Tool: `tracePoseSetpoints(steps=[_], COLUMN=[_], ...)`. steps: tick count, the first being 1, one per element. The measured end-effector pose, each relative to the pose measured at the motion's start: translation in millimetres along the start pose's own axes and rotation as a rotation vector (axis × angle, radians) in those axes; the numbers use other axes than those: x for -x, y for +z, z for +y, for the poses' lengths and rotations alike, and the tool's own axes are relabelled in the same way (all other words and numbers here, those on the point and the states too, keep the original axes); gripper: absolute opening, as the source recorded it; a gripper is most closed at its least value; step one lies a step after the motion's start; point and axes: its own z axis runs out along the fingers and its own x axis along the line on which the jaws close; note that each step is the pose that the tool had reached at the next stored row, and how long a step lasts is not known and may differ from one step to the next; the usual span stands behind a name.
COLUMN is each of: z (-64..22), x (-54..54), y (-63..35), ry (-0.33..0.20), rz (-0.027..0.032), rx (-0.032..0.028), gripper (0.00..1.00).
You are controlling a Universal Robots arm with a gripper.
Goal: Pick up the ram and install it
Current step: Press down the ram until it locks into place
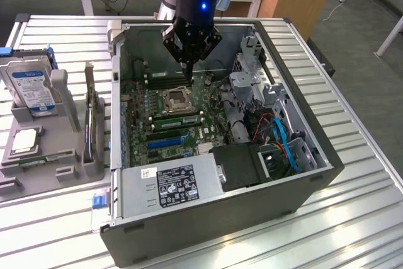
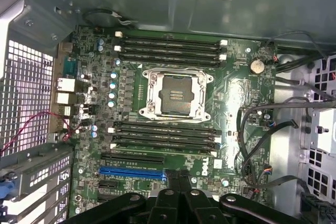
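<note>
Here, pincer [image 1: 187, 63] closed and empty, above motherboard [image 2: 173, 114], inside open case [image 1: 302, 118], walls all round.

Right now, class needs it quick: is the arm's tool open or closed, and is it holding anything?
Tool: closed, holding nothing visible, poised above the motherboard inside the open computer case.

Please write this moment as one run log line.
gripper: shut | holds: nothing visible | position: above motherboard, inside open computer case
</note>
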Motion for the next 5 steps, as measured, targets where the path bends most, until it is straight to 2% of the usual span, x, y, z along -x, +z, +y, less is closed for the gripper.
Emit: tracePoseSetpoints(steps=[5], z=[0.0], x=[-0.2], y=[0.0], ry=[0.0], rz=[0.0], rx=[0.0], gripper=[0.1])
